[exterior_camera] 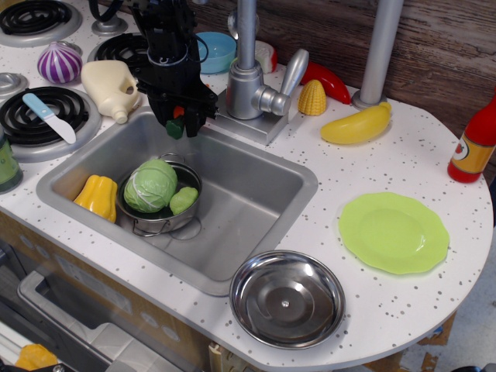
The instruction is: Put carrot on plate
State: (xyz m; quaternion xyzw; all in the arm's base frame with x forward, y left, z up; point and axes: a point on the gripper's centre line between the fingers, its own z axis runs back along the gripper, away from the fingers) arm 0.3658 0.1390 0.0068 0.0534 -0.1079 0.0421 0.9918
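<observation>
The carrot is small and orange with a dark green stub; only its lower end shows between the fingers. My black gripper is shut on it and holds it at the back left rim of the sink. The light green plate lies on the counter at the right, far from the gripper.
A pot with a cabbage stands in the sink beside a yellow-orange bell pepper. The faucet stands right of the gripper. A steel bowl, banana, corn, red chili, ketchup bottle, jug, onion.
</observation>
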